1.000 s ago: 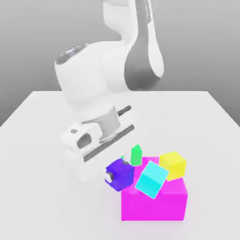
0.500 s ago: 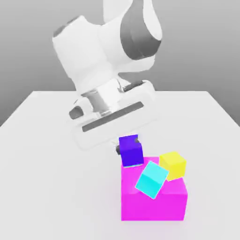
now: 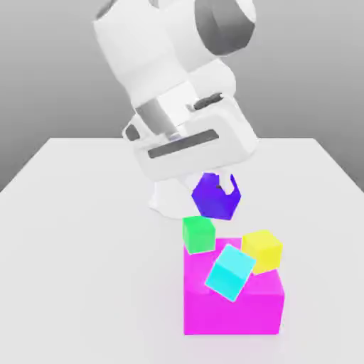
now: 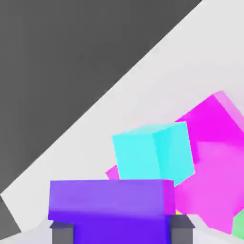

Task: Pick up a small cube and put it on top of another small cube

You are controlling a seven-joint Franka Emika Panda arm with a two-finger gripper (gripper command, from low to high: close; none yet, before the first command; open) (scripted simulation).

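A plain grey backdrop rises behind a white bench point(image 3: 71, 234). Above it, the pincer point(image 3: 213, 190) is clenched on a purple cube point(image 3: 215, 196), gripping it from both sides; in the hand view the cube sits between the two dark fingertips point(image 4: 62, 233). Over the last second the arm has lifted the purple cube from beside the big magenta block point(image 3: 234, 306) to hang well above it. That suggests pickup is done and placement remains. Just below the held cube, a green cube point(image 3: 198, 234) rests at the block's back corner, with a tilted cyan cube point(image 3: 230, 271) and a yellow cube point(image 3: 262, 249) nearby.
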